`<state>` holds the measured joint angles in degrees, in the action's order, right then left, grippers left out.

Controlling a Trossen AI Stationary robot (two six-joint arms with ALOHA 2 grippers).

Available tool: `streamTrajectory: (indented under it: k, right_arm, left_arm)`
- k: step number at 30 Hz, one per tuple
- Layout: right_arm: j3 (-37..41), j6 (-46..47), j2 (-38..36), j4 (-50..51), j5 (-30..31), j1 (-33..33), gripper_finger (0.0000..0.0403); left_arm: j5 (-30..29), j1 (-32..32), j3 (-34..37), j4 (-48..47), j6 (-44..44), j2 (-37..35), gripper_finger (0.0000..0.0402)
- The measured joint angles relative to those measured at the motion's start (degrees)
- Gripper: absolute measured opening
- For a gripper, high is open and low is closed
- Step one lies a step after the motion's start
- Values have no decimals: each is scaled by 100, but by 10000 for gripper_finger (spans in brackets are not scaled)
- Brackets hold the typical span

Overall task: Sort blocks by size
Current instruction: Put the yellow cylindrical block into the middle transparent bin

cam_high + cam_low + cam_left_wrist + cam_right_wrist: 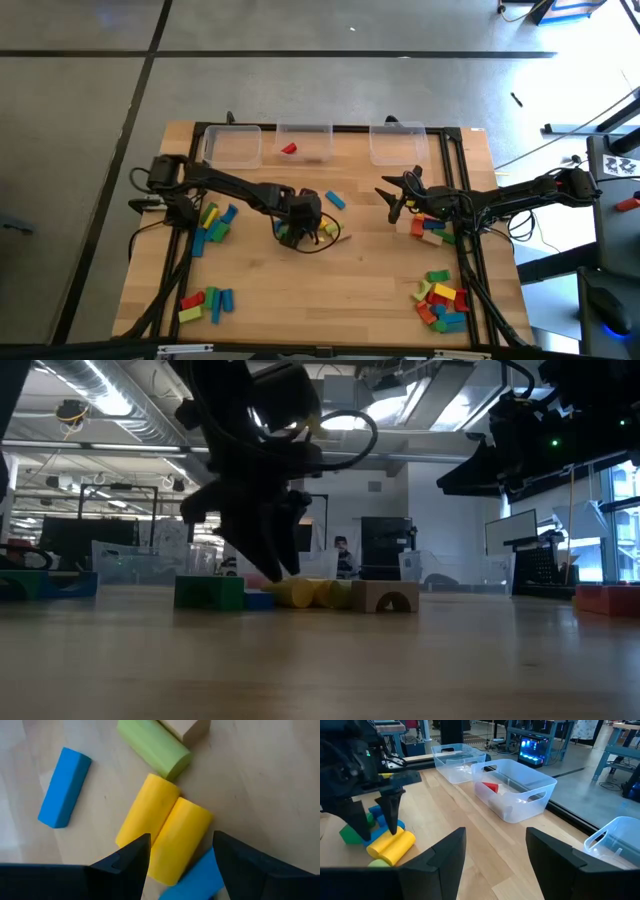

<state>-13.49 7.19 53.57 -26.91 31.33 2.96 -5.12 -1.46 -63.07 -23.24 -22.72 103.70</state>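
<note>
My left tool hangs low over the middle of the counter, fingers spread open astride one of two yellow cylinders lying side by side, not gripping it. Just beyond them lie a green cylinder and a blue bar. My right tool, fingers parted and empty, hovers right of centre. Farther back, the middle clear bin holds one red block.

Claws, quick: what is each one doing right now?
Left claw: open, astride a yellow cylinder block, not gripping.
Right claw: open, empty, above the table.
</note>
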Motion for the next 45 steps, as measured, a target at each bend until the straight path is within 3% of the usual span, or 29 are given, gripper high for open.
streamTrajectory:
  k: [19,29,45]
  right_arm:
    - [4,-21,1,28,108,-2,209]
    - [4,-25,1,33,168,0,209]
    - [4,-25,1,47,168,-2,209]
  left_arm:
    - [214,223,-9,-138,80,365,207]
    - [219,230,-4,-142,28,361,128]
    - [168,222,-317,-569,319,26,135]
